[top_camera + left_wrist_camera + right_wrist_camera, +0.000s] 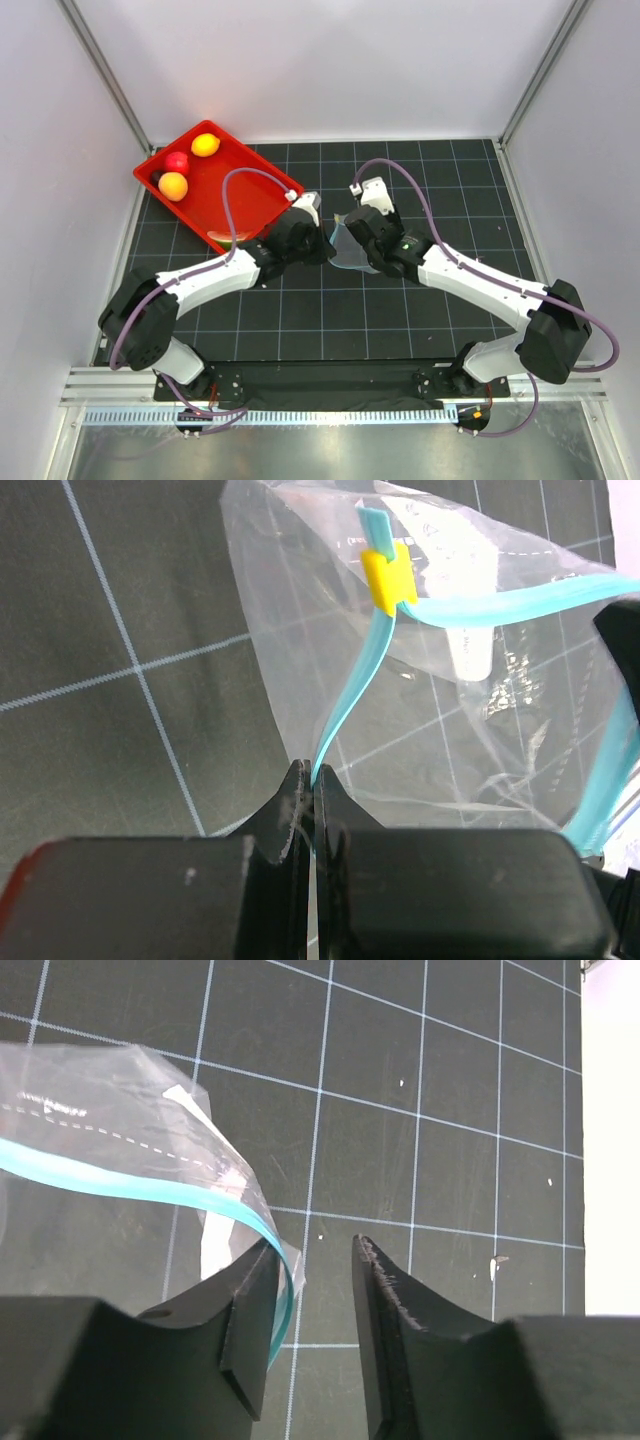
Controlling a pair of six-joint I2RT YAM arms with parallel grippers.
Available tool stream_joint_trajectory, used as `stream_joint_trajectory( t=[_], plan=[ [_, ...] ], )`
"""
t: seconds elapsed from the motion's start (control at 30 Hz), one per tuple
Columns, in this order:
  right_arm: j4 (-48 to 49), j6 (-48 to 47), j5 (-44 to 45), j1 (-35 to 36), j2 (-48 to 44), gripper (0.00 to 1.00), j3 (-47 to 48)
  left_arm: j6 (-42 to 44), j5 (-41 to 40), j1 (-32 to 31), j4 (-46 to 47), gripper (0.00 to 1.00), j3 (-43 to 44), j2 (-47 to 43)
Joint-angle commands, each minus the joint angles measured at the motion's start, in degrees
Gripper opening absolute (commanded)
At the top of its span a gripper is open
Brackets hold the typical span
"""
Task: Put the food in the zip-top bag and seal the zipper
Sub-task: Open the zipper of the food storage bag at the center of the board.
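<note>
Access to zip-top bag tight: left gripper right against its left side, right gripper on its right. Left arm & right arm slant in from front-left & front-right of bag. Back-left blocked by red tray. Mat free behind bag, far right of it, & directly in front btwn arms.

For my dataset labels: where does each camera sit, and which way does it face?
Top external: above and behind, looking down on black gridded mat, red plastic tray, both arms.
Left wrist: on left arm, facing along left gripper, shut on the crinkly clear bag's teal-blue zipper.
Right wrist: on right arm, facing down past open right gripper.
Shared: both wrist views show the zipper.
</note>
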Motion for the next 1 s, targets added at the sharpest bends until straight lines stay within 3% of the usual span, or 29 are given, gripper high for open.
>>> stream_joint_trajectory(
  t=[0.0, 0.07, 0.17, 0.27, 0.37, 0.53, 0.7, 0.97],
  plan=[
    [1.51, -0.55, 2.15, -0.26, -0.62, 0.4, 1.37, 1.68, 1.64, 0.08, -1.81, 0.0, 2.89, -1.77],
    [1.16, -0.37, 1.1, -0.26, -0.89, 0.18, 1.63, 1.68, 1.63, 0.09, -1.81, 0.0, 2.89, -1.68],
    [1.42, -0.9, -2.4, -0.26, -2.12, 0.01, 1.2, 1.86, 1.46, 0.09, -1.81, 0.0, 2.8, -1.42],
    [1.33, -0.9, -3.56, -0.26, -3.17, 0.01, 1.11, 2.21, 1.2, 0.09, -1.9, 0.07, 3.41, -0.45],
    [0.37, -0.29, -1.2, -0.26, -3.0, 0.01, 1.28, 3.35, -1.16, 0.0, -2.86, 0.31, 4.64, 0.25],
    [-3.58, 1.47, 3.46, -0.26, -1.07, 0.01, 3.74, 5.55, -5.65, 0.09, -4.71, 0.51, 5.79, -0.72],
    [-4.82, 2.53, 4.43, -0.26, -2.64, 0.01, 4.01, 6.52, -7.68, 0.09, -7.79, 0.49, 7.28, 1.65],
    [-7.54, 3.58, 8.03, -0.7, -4.49, 0.01, 5.41, 6.78, -9.17, 0.08, -7.97, 0.32, 7.28, 4.29]
  ],
)
